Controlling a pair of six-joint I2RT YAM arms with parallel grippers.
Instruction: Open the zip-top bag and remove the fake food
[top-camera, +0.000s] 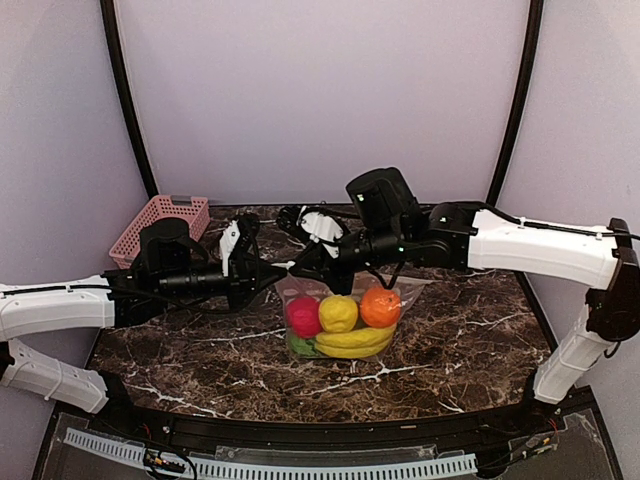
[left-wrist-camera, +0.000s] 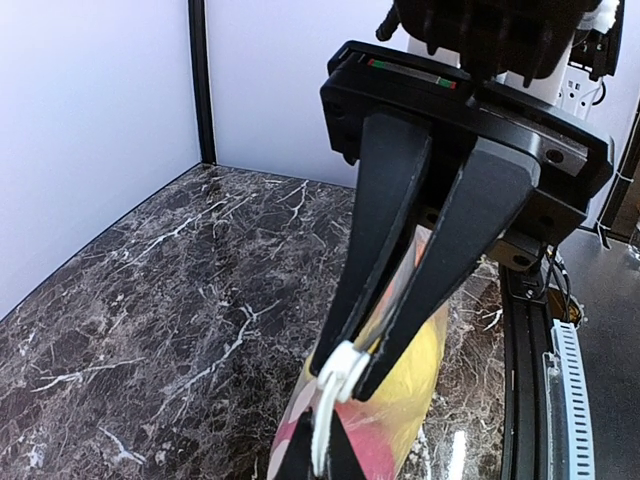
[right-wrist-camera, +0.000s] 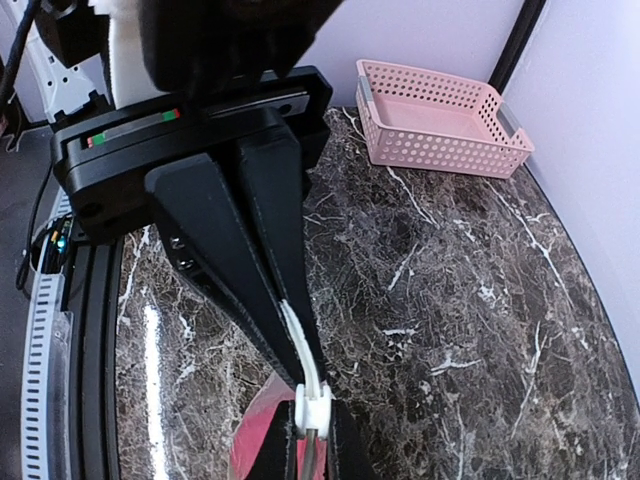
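The zip-top bag (top-camera: 345, 300) stands upright on the marble table, clear, with the fake food inside: a magenta ball (top-camera: 303, 315), a yellow fruit (top-camera: 338, 313), an orange ball (top-camera: 380, 306), a banana (top-camera: 356, 343) and a green bit (top-camera: 297, 347). Both grippers meet at its top left corner. My left gripper (top-camera: 279, 271) is shut on the white zip strip (left-wrist-camera: 322, 425); it shows from above in the right wrist view (right-wrist-camera: 303, 375). My right gripper (top-camera: 298, 268) is shut on the white slider (right-wrist-camera: 312, 405), which also shows in the left wrist view (left-wrist-camera: 350, 365).
A pink slotted basket (top-camera: 160, 225) stands at the table's back left; it also shows in the right wrist view (right-wrist-camera: 440, 120). Walls enclose the table on the left, back and right. A black rail (top-camera: 320, 440) runs along the near edge.
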